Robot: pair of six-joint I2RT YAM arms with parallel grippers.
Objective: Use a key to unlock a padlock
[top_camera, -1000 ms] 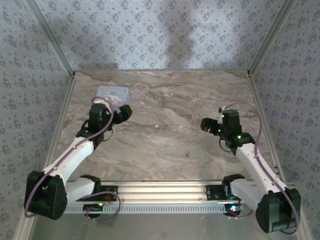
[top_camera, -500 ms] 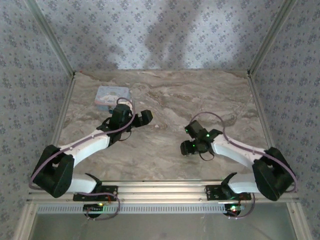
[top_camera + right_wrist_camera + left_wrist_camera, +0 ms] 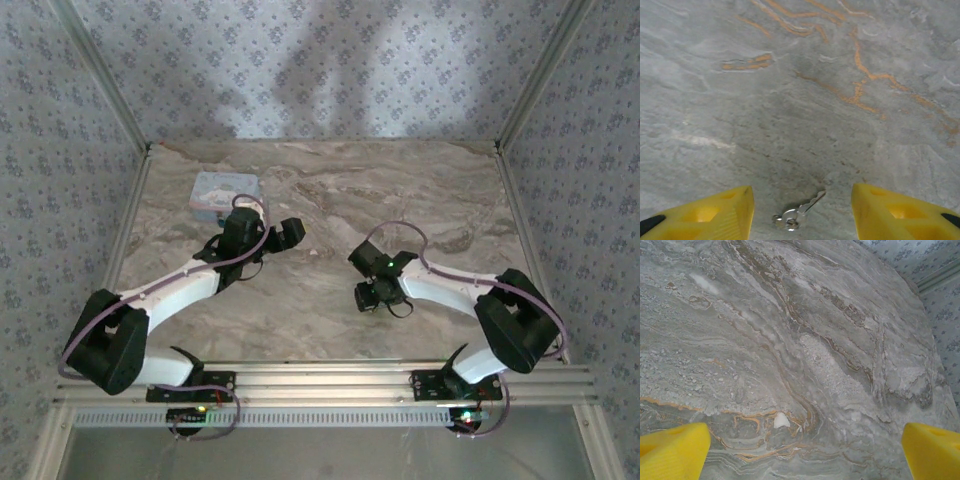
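A small silver key (image 3: 799, 213) on a ring lies flat on the marble table (image 3: 790, 100), its blade pointing up and right. My right gripper (image 3: 801, 206) hangs just above it, open, with a yellow finger (image 3: 715, 210) on either side of the key and neither touching it. From above, the right gripper (image 3: 366, 297) points down near the table's middle front, covering the key. Further left and farther back, my left gripper (image 3: 290, 233) is open over bare marble, its yellow fingertips (image 3: 675, 450) far apart with nothing between them. The padlock hangs at the front of the pale blue box, partly behind the left arm.
A pale blue box (image 3: 226, 190) sits at the back left of the table (image 3: 330, 190), just behind the left arm. Patterned walls close the table on three sides. A small white chip (image 3: 781, 420) marks the marble under the left gripper.
The right arm has swung from the right side to the middle and lowered over the key. The left gripper moved right from the box a second ago and has held still since.
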